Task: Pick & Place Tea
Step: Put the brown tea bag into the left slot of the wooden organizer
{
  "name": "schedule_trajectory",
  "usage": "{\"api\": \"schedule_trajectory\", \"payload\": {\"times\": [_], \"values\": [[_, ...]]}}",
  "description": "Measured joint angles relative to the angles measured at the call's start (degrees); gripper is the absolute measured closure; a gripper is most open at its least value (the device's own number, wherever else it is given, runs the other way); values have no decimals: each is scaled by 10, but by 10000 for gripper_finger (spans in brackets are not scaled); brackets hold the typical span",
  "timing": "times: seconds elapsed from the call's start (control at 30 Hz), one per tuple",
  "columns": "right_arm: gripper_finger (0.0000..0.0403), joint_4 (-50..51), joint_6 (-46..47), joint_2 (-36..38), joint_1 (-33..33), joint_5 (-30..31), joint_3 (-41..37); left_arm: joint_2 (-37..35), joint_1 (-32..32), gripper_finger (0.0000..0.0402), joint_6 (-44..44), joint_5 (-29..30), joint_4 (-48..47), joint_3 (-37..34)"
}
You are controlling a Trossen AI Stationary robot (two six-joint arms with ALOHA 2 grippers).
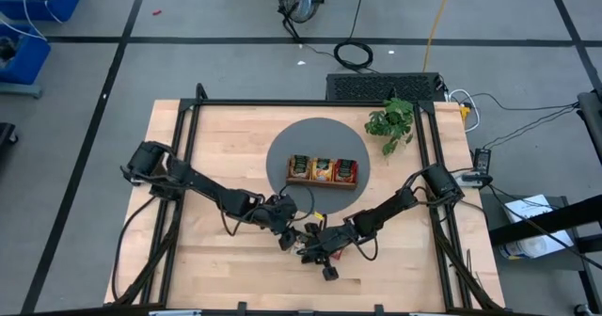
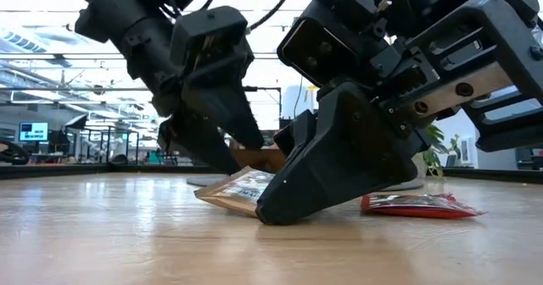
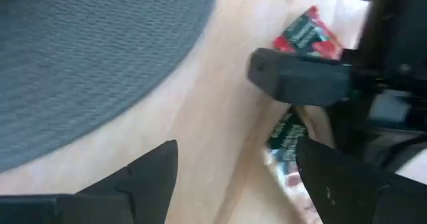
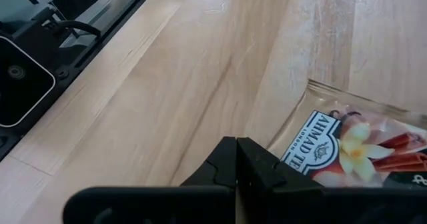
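A cream tea sachet [image 4: 353, 151] with a flower print lies on the wooden table, and a red tea sachet [image 2: 420, 204] lies flat just beyond it. My right gripper [image 4: 237, 161] is shut, its tips down at the table on the cream sachet's edge [image 2: 242, 192]. My left gripper [image 3: 233, 177] hangs open above the cream sachet, with nothing held between its fingers. In the low view it [image 2: 212, 124] stands clear of the table. Seen from above, both grippers meet near the table's front middle [image 1: 301, 243]. My right gripper touches the cream sachet with its shut fingertips [image 2: 270, 213], at the sachet's edge [image 4: 293, 151] nearest the fingers. The fingers slant down from the table's right side. The sachet lies on the table, slightly tilted against the tips. Whether they rest on it or only beside it, I cannot tell.
A brown wooden tray [image 1: 323, 170] with three compartments holding sachets stands on the round grey mat [image 1: 282, 147] at the table's middle. A small green plant [image 1: 390, 120] stands at the far right. Black frame rails [image 1: 188, 118] run along the table's edges.
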State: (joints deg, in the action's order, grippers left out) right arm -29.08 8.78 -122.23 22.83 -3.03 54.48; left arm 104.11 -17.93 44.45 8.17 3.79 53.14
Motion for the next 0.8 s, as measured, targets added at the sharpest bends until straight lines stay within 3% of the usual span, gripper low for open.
{"api": "schedule_trajectory", "payload": {"times": [0.57,0.8], "values": [[403,3,-4,0,0,1,0,69,-1,130,-13,-50,116,1],[403,4,-4,0,0,0,0,69,-4,182,-12,-71,109,0]]}}
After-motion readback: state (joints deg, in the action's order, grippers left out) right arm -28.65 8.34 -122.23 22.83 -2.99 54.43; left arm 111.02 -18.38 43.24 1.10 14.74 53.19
